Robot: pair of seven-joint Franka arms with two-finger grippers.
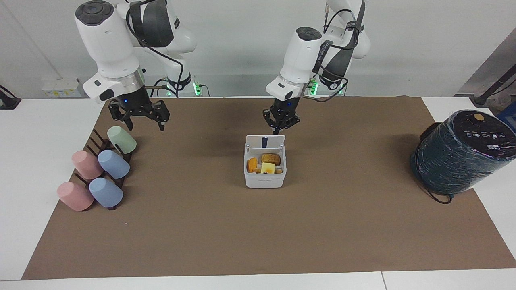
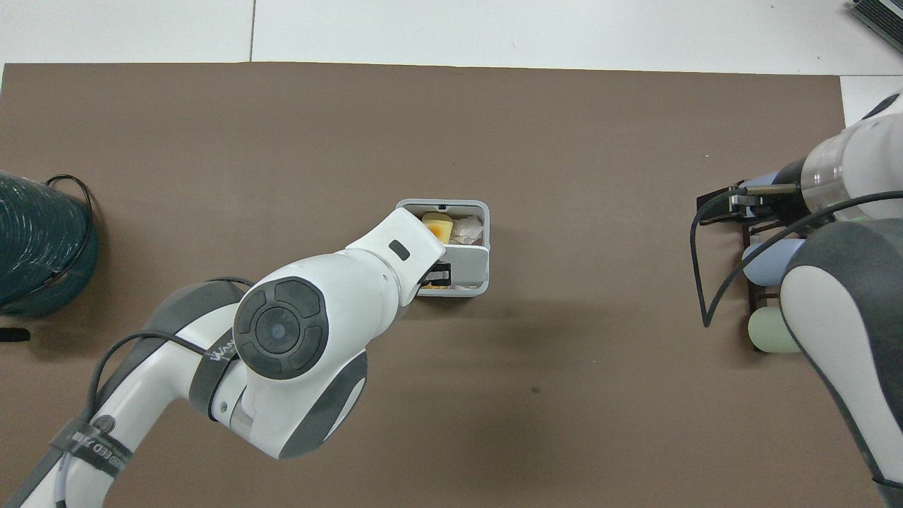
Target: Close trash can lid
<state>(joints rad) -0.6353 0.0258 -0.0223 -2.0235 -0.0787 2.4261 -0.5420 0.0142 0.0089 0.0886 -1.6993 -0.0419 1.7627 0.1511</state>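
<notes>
The small white trash can (image 1: 264, 180) stands in the middle of the brown mat, with yellow and orange scraps inside. Its lid (image 1: 274, 141) is hinged on the side nearer the robots and leans partway over the opening, blue strip showing. My left gripper (image 1: 276, 129) is shut, tips down, touching the lid's upper edge. In the overhead view the lid (image 2: 467, 264) covers the nearer half of the trash can (image 2: 441, 204), with the left gripper (image 2: 439, 273) at its edge. My right gripper (image 1: 139, 117) is open and waits above the cup rack.
A dark rack with several pastel cups (image 1: 98, 169) lies toward the right arm's end of the mat. A large dark plastic-wrapped cylinder (image 1: 459, 153) with a cable stands at the left arm's end. The brown mat (image 1: 258, 233) covers most of the table.
</notes>
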